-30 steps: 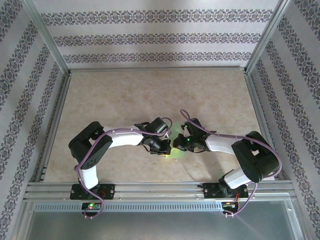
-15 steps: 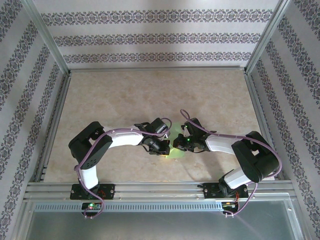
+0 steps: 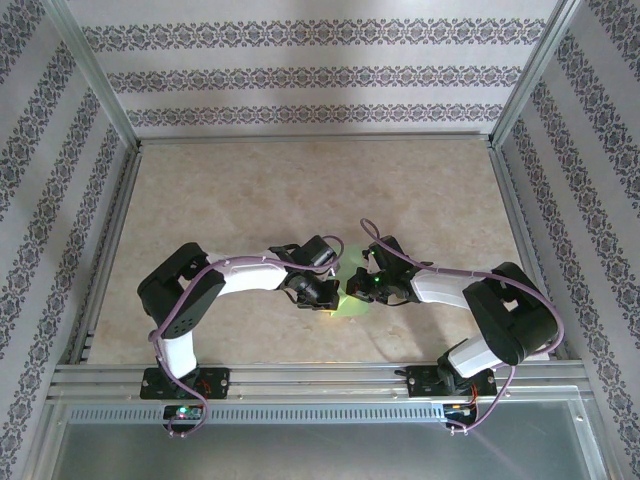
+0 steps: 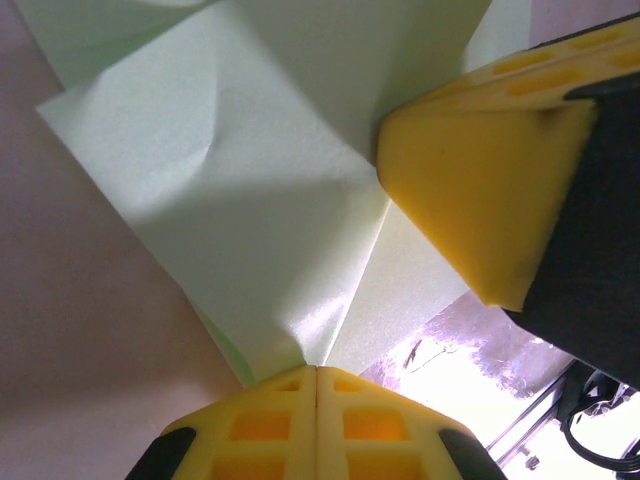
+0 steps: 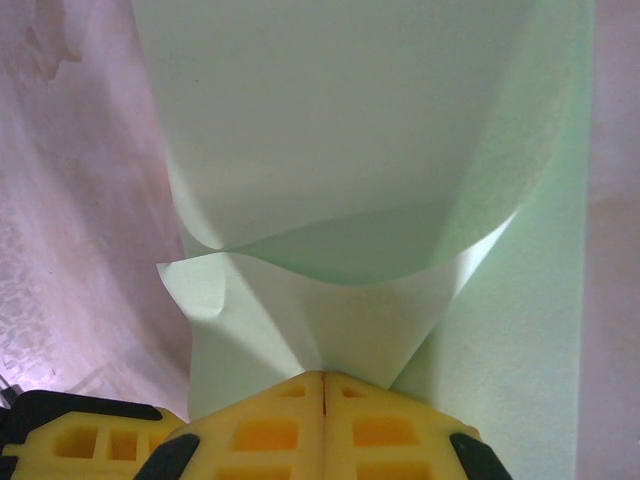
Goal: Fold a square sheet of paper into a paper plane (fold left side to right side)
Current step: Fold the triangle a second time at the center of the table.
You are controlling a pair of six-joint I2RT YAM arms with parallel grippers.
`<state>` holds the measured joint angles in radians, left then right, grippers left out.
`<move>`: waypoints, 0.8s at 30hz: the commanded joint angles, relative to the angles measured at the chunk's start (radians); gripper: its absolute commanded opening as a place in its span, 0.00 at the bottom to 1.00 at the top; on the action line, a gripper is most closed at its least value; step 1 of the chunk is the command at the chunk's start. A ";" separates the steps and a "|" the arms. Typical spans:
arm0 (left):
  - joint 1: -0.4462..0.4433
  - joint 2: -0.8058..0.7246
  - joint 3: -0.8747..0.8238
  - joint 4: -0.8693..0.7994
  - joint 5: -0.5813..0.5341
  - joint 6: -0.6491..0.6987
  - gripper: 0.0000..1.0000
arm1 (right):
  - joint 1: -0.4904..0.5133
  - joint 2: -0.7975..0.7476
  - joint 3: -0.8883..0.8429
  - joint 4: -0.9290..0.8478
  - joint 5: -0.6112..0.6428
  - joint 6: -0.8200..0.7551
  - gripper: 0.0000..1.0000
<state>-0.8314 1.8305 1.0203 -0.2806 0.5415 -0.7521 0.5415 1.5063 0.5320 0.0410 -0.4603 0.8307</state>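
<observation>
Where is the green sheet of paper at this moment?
In the top view the green sheet is at the table's near middle, gripped by the left gripper and the right gripper.

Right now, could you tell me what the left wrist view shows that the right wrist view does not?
Left wrist: the left gripper shut on a creased corner of the paper, with another yellow finger at upper right. Right wrist: the right gripper shut on a curled-up edge. Both: the same light green paper, pinched in a shut grip.

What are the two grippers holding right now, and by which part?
Both pinch the green sheet of paper: the left gripper its folded pointed tip, the right gripper the edge of a curling flap.
</observation>
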 commanded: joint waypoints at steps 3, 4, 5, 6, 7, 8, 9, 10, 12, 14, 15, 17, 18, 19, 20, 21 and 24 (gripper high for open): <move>-0.012 0.017 0.020 -0.045 -0.019 0.023 0.04 | 0.009 0.014 -0.029 -0.073 0.035 -0.027 0.00; -0.012 0.017 0.020 -0.047 -0.021 0.023 0.03 | 0.009 0.015 -0.029 -0.073 0.037 -0.025 0.00; -0.012 0.019 0.021 -0.049 -0.022 0.023 0.03 | 0.010 0.015 -0.028 -0.073 0.036 -0.026 0.00; -0.012 0.019 0.021 -0.050 -0.025 0.024 0.03 | 0.009 0.015 -0.029 -0.073 0.035 -0.025 0.00; -0.012 0.019 0.021 -0.052 -0.025 0.025 0.03 | 0.009 0.015 -0.028 -0.073 0.035 -0.026 0.00; -0.012 0.018 0.020 -0.055 -0.028 0.024 0.03 | 0.011 0.014 -0.030 -0.074 0.035 -0.025 0.00; -0.012 0.018 0.020 -0.058 -0.031 0.024 0.03 | 0.010 0.012 -0.030 -0.074 0.036 -0.025 0.00; -0.012 0.017 0.021 -0.063 -0.034 0.026 0.03 | 0.010 0.011 -0.030 -0.073 0.037 -0.025 0.00; -0.012 0.018 0.023 -0.073 -0.041 0.029 0.03 | 0.009 0.005 -0.028 -0.075 0.036 -0.025 0.00; -0.013 0.019 0.023 -0.081 -0.049 0.030 0.01 | 0.009 -0.007 -0.013 -0.076 0.028 -0.030 0.00; -0.012 0.020 0.024 -0.084 -0.049 0.031 0.00 | 0.009 -0.017 -0.005 -0.077 0.023 -0.030 0.00; -0.012 0.023 0.025 -0.087 -0.053 0.031 0.00 | 0.009 -0.045 0.014 -0.079 0.016 -0.031 0.00; -0.012 0.027 0.027 -0.091 -0.055 0.032 0.00 | 0.009 -0.063 0.022 -0.083 0.014 -0.032 0.00; -0.012 0.028 0.029 -0.095 -0.058 0.032 0.00 | 0.009 -0.083 0.024 -0.087 0.015 -0.033 0.00; -0.012 0.030 0.030 -0.099 -0.060 0.031 0.00 | 0.009 -0.103 0.023 -0.092 0.018 -0.032 0.00; -0.012 0.030 0.031 -0.102 -0.061 0.030 0.00 | 0.009 -0.120 0.017 -0.094 0.020 -0.029 0.00; -0.014 0.030 0.032 -0.107 -0.068 0.029 0.00 | 0.012 -0.175 -0.026 -0.068 0.023 -0.013 0.00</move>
<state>-0.8318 1.8412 1.0397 -0.3248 0.5114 -0.7410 0.5415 1.3800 0.5301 -0.0254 -0.4545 0.8234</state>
